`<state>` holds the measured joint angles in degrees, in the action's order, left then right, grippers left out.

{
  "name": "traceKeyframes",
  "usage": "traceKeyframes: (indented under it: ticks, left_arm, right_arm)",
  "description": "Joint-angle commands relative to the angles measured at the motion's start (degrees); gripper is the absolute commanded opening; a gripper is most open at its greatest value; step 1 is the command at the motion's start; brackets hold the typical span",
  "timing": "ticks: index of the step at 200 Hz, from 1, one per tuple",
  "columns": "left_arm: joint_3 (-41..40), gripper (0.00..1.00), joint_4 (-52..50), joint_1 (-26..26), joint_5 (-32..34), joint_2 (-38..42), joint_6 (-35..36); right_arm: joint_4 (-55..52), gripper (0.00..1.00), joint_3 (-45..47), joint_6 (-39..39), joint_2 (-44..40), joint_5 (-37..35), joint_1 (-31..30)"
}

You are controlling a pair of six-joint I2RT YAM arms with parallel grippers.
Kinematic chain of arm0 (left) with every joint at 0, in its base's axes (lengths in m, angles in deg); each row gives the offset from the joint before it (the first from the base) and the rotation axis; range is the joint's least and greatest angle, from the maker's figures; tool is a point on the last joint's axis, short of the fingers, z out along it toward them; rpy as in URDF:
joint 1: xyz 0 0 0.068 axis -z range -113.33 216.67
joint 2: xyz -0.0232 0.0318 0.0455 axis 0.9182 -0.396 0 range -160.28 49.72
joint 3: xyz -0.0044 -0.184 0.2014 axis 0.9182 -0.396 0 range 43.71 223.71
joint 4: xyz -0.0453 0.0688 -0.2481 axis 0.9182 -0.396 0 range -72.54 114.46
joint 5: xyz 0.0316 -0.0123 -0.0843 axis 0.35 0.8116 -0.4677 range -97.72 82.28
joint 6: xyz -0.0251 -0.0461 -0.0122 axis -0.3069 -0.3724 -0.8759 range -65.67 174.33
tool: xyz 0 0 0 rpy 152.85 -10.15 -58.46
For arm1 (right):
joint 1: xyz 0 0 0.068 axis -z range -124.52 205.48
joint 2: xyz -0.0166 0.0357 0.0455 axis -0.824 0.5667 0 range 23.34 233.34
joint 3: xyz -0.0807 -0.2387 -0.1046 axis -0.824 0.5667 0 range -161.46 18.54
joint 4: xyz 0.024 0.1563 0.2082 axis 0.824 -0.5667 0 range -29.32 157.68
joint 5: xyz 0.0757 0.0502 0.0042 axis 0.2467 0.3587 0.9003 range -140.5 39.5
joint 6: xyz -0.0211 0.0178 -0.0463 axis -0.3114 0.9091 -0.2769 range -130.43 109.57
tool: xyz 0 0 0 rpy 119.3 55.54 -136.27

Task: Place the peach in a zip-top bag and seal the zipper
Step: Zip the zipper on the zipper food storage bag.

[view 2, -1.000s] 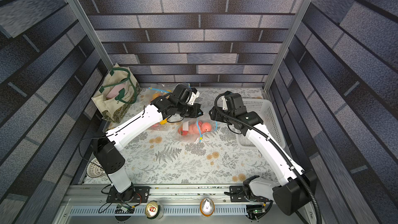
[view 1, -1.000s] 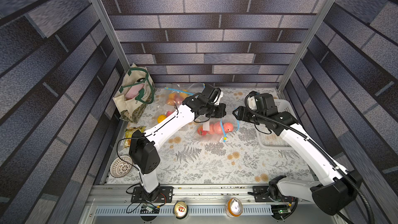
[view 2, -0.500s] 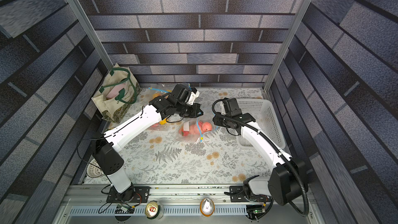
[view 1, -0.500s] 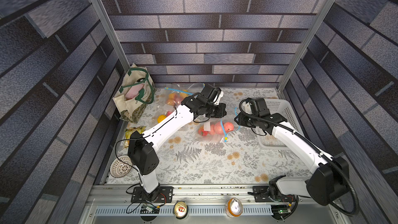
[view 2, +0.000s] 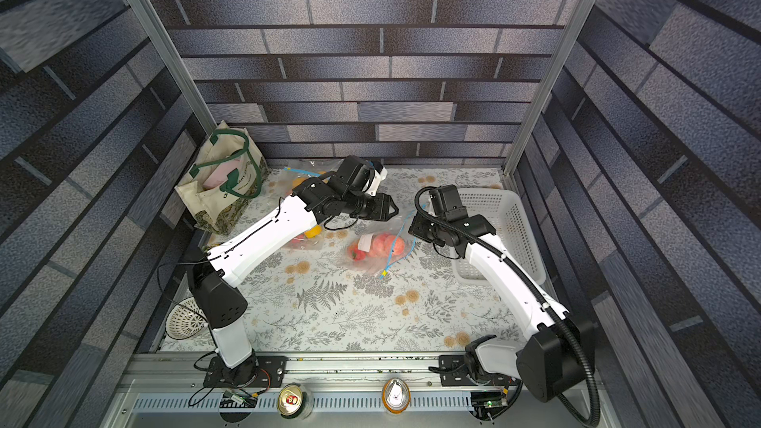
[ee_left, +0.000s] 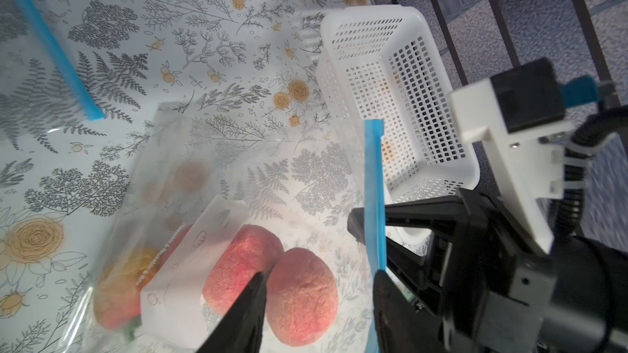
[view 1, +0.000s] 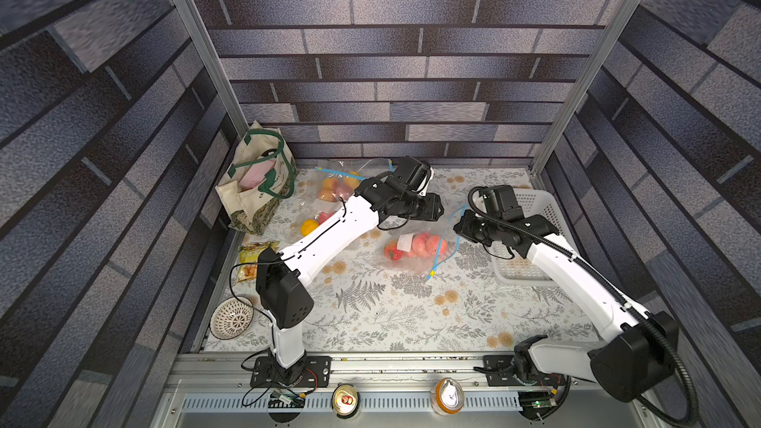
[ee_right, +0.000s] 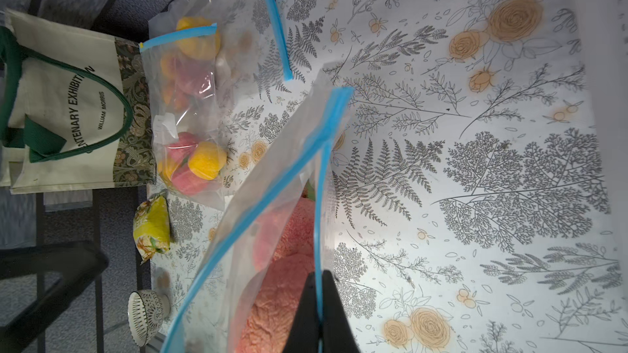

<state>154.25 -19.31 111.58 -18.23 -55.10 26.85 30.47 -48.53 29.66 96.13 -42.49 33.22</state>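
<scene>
Peaches: two pink peaches (ee_left: 300, 295) lie inside the clear zip-top bag (view 1: 414, 259), next to a red fruit and a white label.
Zip-top bag: it rests on the flowered table cover (view 1: 391, 310) near the middle, between the two arms and close to the white basket (view 1: 533, 199).
Zipper: the blue zipper (ee_right: 317, 215) is unsealed. In the right wrist view its two strips spread apart from a shared corner, so the mouth gapes.
Right gripper: the right gripper (ee_right: 318, 278) has its fingers pressed together on one strip of the zipper, holding that edge lifted off the table cover.
Left gripper: the left gripper (ee_left: 319, 275) hovers over the bag with its jaws apart and nothing between them. One finger (ee_left: 384, 290) is just beside the zipper.
Back left corner: a cloth tote (view 1: 255, 187) stands there, with more bags of fruit (view 1: 335, 187) beside it.
Left edge: a snack packet (view 1: 252, 257) and a patterned bowl (view 1: 231, 317) sit well apart from the zip-top bag.
</scene>
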Motion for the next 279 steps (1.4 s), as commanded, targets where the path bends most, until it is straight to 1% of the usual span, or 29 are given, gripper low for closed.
traceKeyframes:
  ticks: [1,8,16,24,30,46,59,70,83,93,105,113,141,144,171,210,222,242,263,279]
  left_arm:
    - [4.9,0.55,-4.0,2.3,9.4,3.3,8.0]
    - [3.7,0.55,-3.5,3.7,12.8,5.3,11.2]
    - [0.5,0.54,-1.6,5.4,17.2,8.2,15.7]
    - [-4.7,0.54,1.6,6.7,21.1,11.6,19.2]
    - [-9.6,0.53,4.6,7.1,22.4,14.2,21.3]
    - [-23.1,0.49,14.4,6.9,19.9,22.8,24.7]
    - [-33.6,0.49,23.0,7.5,15.8,29.8,27.1]
    - [-41.8,0.49,29.9,8.7,14.5,34.8,28.1]
    - [-48.9,0.49,35.0,9.3,13.1,38.7,27.5]
    - [-51.9,0.43,35.5,9.8,12.1,39.7,27.4]
    - [-53.8,0.34,35.2,11.4,12.5,39.5,28.6]
    - [-54.6,0.31,35.3,13.1,13.3,39.1,29.4]
    - [-54.5,0.33,35.9,18.2,16.0,36.2,29.7]
    - [-54.6,0.33,37.3,18.7,16.4,35.8,29.9]
    - [-54.5,0.35,39.6,21.4,18.9,32.7,30.4]
    - [-53.4,0.35,42.0,22.0,19.6,29.1,29.9]
    - [-53.0,0.34,41.9,22.0,21.1,28.2,29.7]
    - [-52.4,0.24,41.9,21.1,24.7,27.4,29.0]
    - [-52.4,0.17,42.4,19.6,23.4,27.7,28.4]
    - [-52.5,0.15,42.4,19.1,23.2,28.1,28.5]
  right_arm:
    - [-4.3,0.00,-4.0,5.3,-1.6,-1.1,1.5]
    - [-4.3,0.00,-4.6,7.1,-1.3,-0.6,1.7]
    - [-4.5,0.00,-5.5,8.7,-0.9,-0.1,1.8]
    - [-4.8,0.00,-6.2,9.9,-0.7,0.1,1.8]
    - [-5.0,0.00,-6.8,10.7,-0.5,0.1,1.8]
    - [-5.9,0.00,-8.1,12.6,-0.5,-1.1,1.8]
    - [-6.6,0.00,-9.1,13.9,-0.8,-2.7,1.8]
    - [-6.9,0.00,-9.5,14.8,-1.1,-3.7,1.8]
    - [-7.1,0.00,-9.8,15.4,-1.2,-4.6,1.8]
    - [-7.3,0.00,-9.8,15.8,-1.2,-5.4,1.8]
    - [-7.4,0.00,-9.3,16.7,-1.3,-6.1,1.8]
    - [-7.2,0.00,-8.9,17.4,-1.5,-6.5,1.8]
    - [-6.9,0.00,-7.8,18.7,-2.0,-7.5,1.8]
    - [-6.9,0.00,-7.7,18.9,-2.0,-7.6,1.8]
    - [-6.7,0.00,-7.3,19.0,-1.6,-7.4,1.9]
    - [-6.0,0.00,-7.3,18.7,-0.9,-6.7,1.9]
    - [-5.9,0.00,-7.3,18.7,-0.9,-6.6,1.9]
    - [-5.7,0.00,-7.1,18.3,-0.9,-6.4,2.0]
    - [-5.1,0.00,-6.3,18.4,-1.0,-6.2,2.0]
    - [-4.9,0.00,-6.3,18.3,-0.9,-6.1,2.1]
